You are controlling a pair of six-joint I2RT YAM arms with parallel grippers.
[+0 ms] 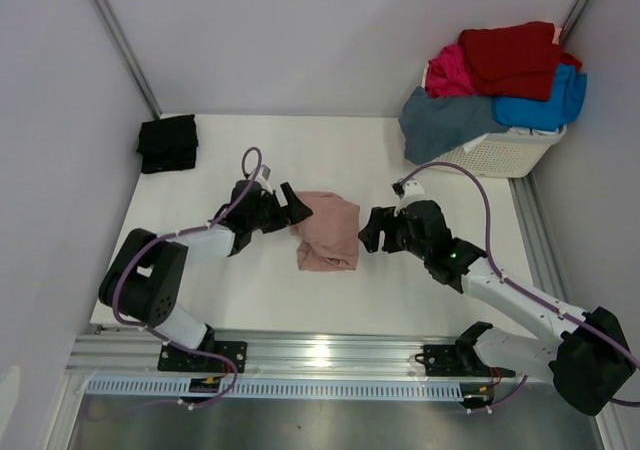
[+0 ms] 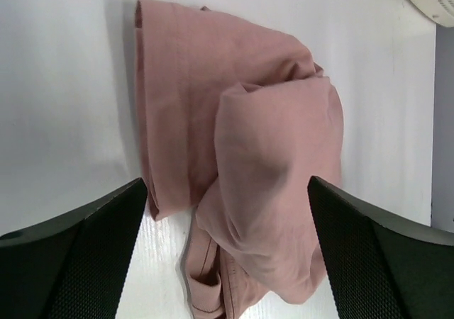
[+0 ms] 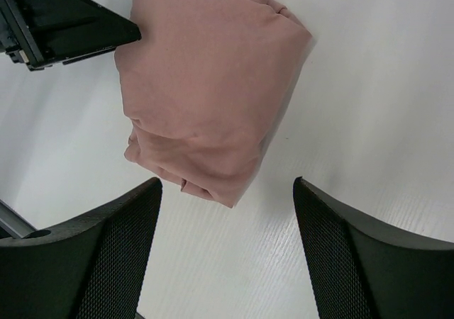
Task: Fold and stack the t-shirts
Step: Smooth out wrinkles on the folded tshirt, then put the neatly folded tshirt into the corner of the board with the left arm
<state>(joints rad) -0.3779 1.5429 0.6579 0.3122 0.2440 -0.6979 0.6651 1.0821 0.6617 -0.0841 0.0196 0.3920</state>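
A dusty-pink t-shirt [image 1: 328,230] lies loosely folded in the middle of the table, its near end bunched. My left gripper [image 1: 293,208] is at the shirt's left edge. In the left wrist view the left gripper [image 2: 227,184] stands open, with the pink shirt [image 2: 241,135] lying between its spread jaws and not pinched. My right gripper [image 1: 368,230] is just right of the shirt. The right wrist view shows the right gripper [image 3: 227,186] open over bare table, just short of a corner of the pink shirt [image 3: 206,85]. A folded black t-shirt [image 1: 167,142] lies at the back left.
A white slatted basket [image 1: 510,152] stands at the back right. Red [image 1: 510,58], magenta [image 1: 450,70], bright-blue [image 1: 545,102] and slate-blue [image 1: 445,122] shirts are heaped in it and hang over its rim. Walls close in the table on the left, back and right.
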